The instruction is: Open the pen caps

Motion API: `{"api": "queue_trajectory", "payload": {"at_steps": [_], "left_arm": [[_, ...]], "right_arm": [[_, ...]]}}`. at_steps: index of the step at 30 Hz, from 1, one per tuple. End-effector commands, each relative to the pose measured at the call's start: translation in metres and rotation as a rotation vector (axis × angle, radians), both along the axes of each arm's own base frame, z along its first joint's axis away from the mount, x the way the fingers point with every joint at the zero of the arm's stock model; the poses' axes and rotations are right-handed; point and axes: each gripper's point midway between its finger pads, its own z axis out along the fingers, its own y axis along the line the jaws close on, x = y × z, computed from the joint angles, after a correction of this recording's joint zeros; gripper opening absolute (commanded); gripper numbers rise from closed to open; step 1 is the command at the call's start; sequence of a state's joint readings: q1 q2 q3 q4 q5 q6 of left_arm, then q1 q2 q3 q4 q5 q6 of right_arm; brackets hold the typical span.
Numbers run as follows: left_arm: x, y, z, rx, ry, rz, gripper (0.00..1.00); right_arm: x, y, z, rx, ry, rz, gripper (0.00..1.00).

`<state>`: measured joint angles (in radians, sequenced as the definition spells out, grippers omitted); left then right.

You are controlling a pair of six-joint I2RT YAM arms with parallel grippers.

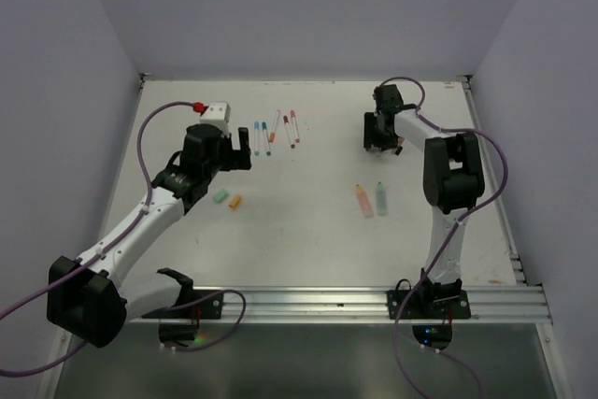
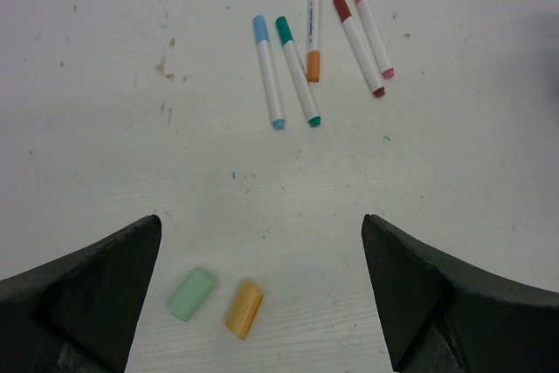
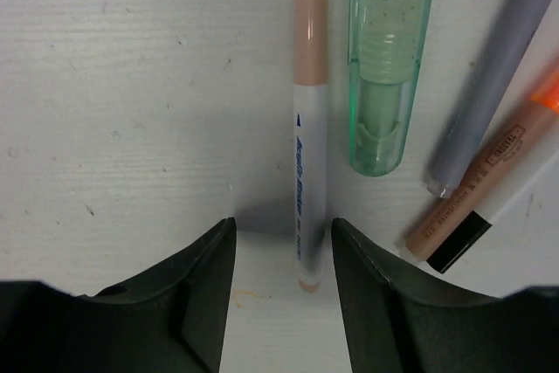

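Observation:
Two loose pen caps, mint green (image 2: 191, 293) and orange (image 2: 244, 308), lie side by side on the table between my left gripper's (image 2: 262, 224) open fingers, nearer the left one. Beyond them lie capped pens: blue (image 2: 269, 72), green (image 2: 298, 70), orange (image 2: 314, 28), dark red (image 2: 358, 44) and pink (image 2: 371, 14). My right gripper (image 3: 282, 226) is open and low over the table. Its fingers straddle the near end of a white pen with a peach cap (image 3: 308, 128) without clamping it. From above, the left gripper (image 1: 243, 151) hovers beside the pen row and the right gripper (image 1: 381, 142) is at the back right.
A translucent green marker (image 3: 384, 67), a purple pen (image 3: 498, 76), a tan pen and a white pen with a black end (image 3: 476, 194) lie right of the right gripper. An orange highlighter (image 1: 363, 200) and a pale green one (image 1: 381, 197) lie mid-table. Walls enclose the table (image 1: 308, 249).

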<state>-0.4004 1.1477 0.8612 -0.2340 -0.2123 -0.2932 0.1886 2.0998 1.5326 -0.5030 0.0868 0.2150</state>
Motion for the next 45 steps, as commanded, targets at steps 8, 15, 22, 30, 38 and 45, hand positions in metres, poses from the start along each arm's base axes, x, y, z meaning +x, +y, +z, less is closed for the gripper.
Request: {"api": "queue_trajectory", "payload": {"at_steps": [8,15,22,30,38,45], "left_arm": [[0.009,-0.021,0.022,-0.079,-0.079,-0.088,1.0],[0.007,-0.051,0.042,-0.225,-0.093,-0.192,1.0],[0.008,-0.084,0.068,-0.417,-0.112,-0.277,1.0],[0.009,-0.103,0.079,-0.54,-0.107,-0.324,0.95],[0.004,-0.11,0.083,-0.608,-0.108,-0.353,0.82],[0.006,-0.112,0.081,-0.63,-0.097,-0.344,0.61]], "right_arm": [[0.016,0.01,-0.011,0.02,0.002,0.034,0.22],[-0.002,0.076,0.024,0.198,-0.087,0.23,0.0],[-0.064,0.191,0.131,0.479,-0.375,0.508,0.0],[-0.144,0.253,0.195,0.716,-0.523,0.722,0.0],[-0.171,0.273,0.219,0.795,-0.577,0.8,0.0],[-0.174,0.278,0.22,0.814,-0.583,0.812,0.0]]}}
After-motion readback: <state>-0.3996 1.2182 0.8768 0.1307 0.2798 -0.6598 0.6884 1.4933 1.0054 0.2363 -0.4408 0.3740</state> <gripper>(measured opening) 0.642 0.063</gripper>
